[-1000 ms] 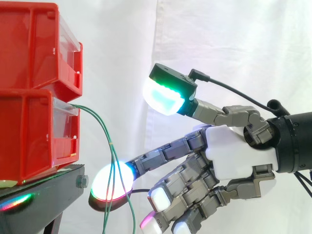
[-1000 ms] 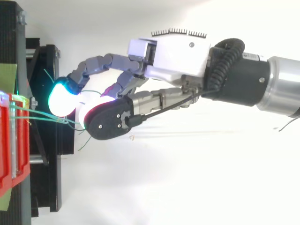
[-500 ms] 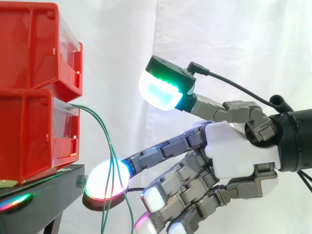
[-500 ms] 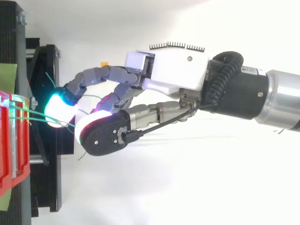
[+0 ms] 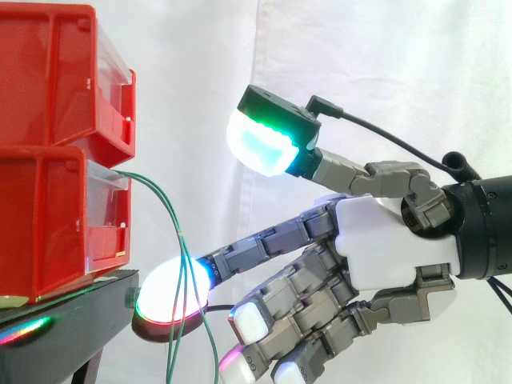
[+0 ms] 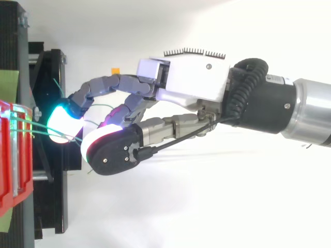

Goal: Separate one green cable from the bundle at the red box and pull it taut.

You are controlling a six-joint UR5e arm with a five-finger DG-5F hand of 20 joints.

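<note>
- The green cables come out of the front of the lower red bin on the left. They arc right, then hang down as a few thin strands that fan apart lower down.
- From the top view the same green cables run right from the bin's front, off the edge of the stand.
- The hand comes in from the right with its palm facing the side camera and one finger stretched out towards the cables. That finger's pad glows white and cyan with a red rim. The strands cross right in front of it, probably touching, but I can't swear to it.
- The thumb is lifted high, with its pad glowing cyan-green well above that finger, so the hand is spread apart and not clamped on anything.
- The other fingers are bent lower down, with white and magenta pads near the bottom of the side view.
- From above, the hand has its thumb on the near side and the reaching finger on the far side. The cables run towards the gap between them.
- An upper red bin sits stacked on the lower one. Both are glossy plastic with clear fronts.
- They stand on a black stand with a matte top, and some coloured glow reflects along its edge.
- A wrinkly white curtain hangs behind everything.
- The arm is silver metal with a black wrist section.
</note>
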